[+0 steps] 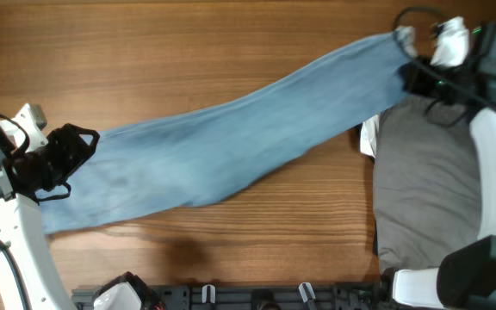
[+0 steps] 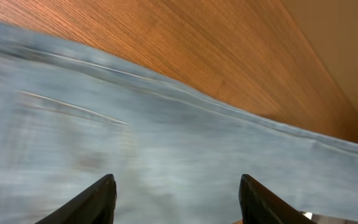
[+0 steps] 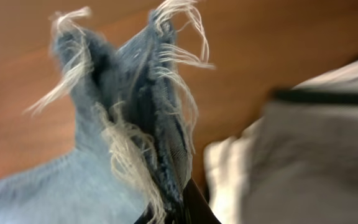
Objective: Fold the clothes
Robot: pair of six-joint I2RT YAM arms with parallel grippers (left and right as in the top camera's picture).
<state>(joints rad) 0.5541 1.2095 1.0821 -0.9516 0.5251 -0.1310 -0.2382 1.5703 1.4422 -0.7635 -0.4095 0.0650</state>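
Overhead: we see the jeans (image 1: 231,142) stretched in one long diagonal band across the desk (image 1: 188,43), wide end at the left edge, narrow end up at the far right corner. The left gripper (image 1: 80,155) sits over the wide end by the left edge and the right gripper (image 1: 413,76) is on the narrow end at the far right corner. The grey trousers (image 1: 424,189) lie flat along the right edge, with the white garment (image 1: 367,138) peeking out at their left side, just beside the denim. Left wrist: the two dark fingers (image 2: 98,202) stand wide apart over blurred denim with nothing clamped between them. We cannot tell if the tips touch the cloth; bare desk wood shows beyond it. Right wrist: the jaws are closed tight on the frayed hem (image 3: 160,124), which sticks up out of the grip with white threads loose. The grey trousers and the white garment are blurred on the right.
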